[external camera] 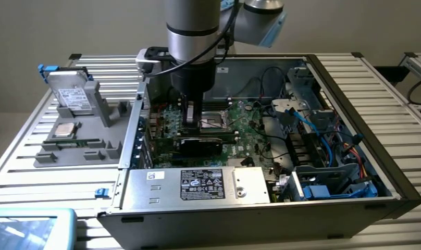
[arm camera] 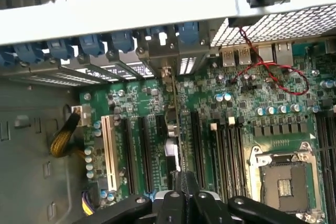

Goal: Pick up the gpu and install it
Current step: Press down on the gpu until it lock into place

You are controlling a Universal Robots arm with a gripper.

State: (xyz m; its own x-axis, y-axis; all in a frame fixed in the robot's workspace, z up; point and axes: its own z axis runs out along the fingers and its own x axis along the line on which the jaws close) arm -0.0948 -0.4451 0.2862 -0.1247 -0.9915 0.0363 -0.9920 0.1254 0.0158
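Gripper pinching upright gpu edge-on over motherboard slots, CPU socket at 4 o'clock.

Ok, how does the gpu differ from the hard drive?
The gpu sits inside the case over the motherboard; the hard drive stands outside on the grey holder. The gpu shows a black cooler, the hard drive a white label. The end effector grips the gpu; the hard drive is untouched. Both stand on edge.
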